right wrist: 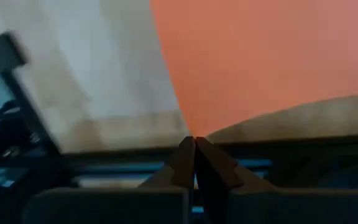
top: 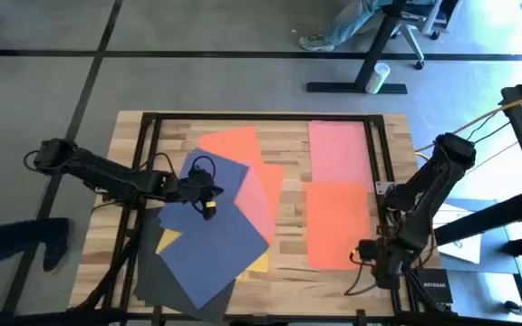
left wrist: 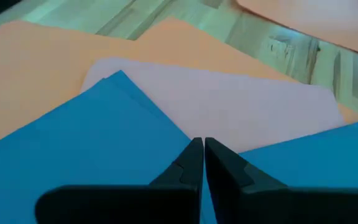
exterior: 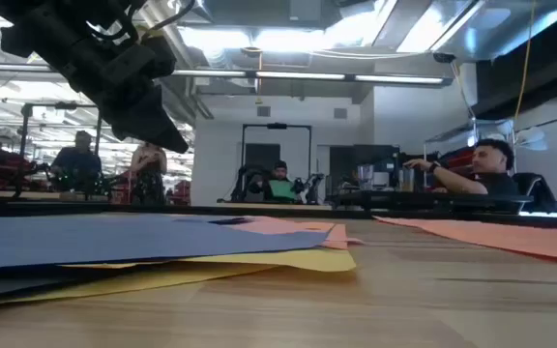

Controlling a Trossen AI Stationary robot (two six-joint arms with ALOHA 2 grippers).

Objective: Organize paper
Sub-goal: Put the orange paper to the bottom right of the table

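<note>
**Two sheets sorted, a loose pile left**

Several sheets of paper [top: 211, 231] overlap in a pile on the bench's [top: 288, 258] left; pink and orange sheets lie apart, right. The left gripper [top: 208, 192] hovers over the navy sheet, jaws closed, empty. The right gripper [top: 368, 254] pinches the right-hand orange sheet's corner, jaws closed. Dragging one sheet could shift its neighbours.

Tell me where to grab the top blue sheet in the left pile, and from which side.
Take the top blue sheet at its near corner, which lies on the dark sheet by the table's front edge, coming from the front. It lies flat; the fingers could pinch the sheets beneath too.
</note>
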